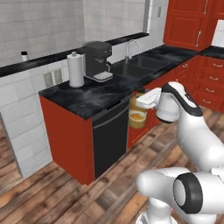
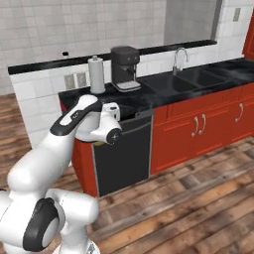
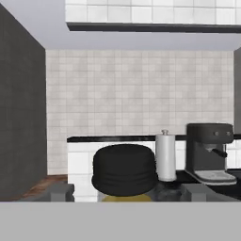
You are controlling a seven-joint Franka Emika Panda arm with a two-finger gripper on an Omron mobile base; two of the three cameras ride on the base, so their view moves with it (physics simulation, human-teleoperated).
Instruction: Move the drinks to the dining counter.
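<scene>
Here the counter point(image 1: 87, 98) fills the frame centre, with coffee machine point(image 1: 98, 60) and paper towel roll point(image 1: 75, 69) on top. The gripper point(image 1: 139, 105), mid-right, pinches the juice bottle point(image 1: 137, 117) just off the counter's edge, dark cap point(image 3: 124, 169) between its tips.

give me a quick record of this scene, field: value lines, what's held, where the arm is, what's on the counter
held item: amber juice bottle with dark cap, between the fingers of the gripper
arm position: in front of the dishwasher, bottle above countertop height
counter: black marbled top, red base
on counter: paper towel roll, black coffee machine
sink: set in the same counter, with faucet
behind back ledge: small white bottle with black cap
floor: wood planks
</scene>
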